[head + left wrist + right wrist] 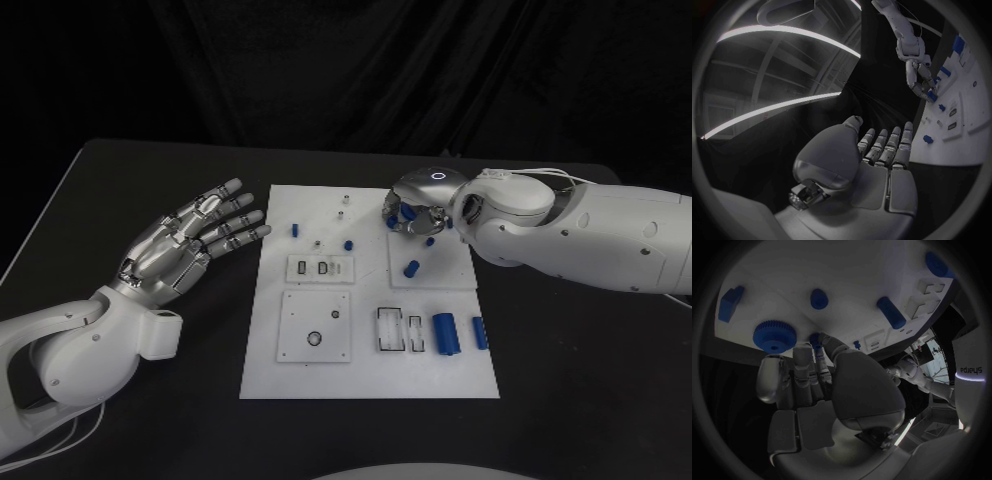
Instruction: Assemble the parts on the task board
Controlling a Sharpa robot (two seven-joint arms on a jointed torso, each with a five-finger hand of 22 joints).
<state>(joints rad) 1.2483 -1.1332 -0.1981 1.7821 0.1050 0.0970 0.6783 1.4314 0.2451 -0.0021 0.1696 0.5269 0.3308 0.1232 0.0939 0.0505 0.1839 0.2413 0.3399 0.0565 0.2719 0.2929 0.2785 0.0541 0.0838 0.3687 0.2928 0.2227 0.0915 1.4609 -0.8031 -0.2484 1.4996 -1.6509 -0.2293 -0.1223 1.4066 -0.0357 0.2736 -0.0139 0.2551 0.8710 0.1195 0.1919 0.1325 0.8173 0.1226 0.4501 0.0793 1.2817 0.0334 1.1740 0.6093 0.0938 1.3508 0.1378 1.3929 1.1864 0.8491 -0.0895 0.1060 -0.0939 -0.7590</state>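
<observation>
The white task board [368,385] lies in the middle of the black table. My right hand [413,216] hovers over its far right part with fingers curled down. In the right wrist view its fingertips [820,347] pinch a small blue peg [815,338] just above the board, beside a blue gear [774,335]. My left hand [188,243] is open, fingers spread, just off the board's left edge, holding nothing. A blue cylinder [414,268] lies near the right hand, and two larger blue cylinders [447,333] lie at the near right.
Small blue pegs [296,229] stand on the board's far left part. A recessed block with slots [315,267] and a square plate with holes [317,325] sit on its left half. A black-framed slot [392,330] lies beside the large cylinders.
</observation>
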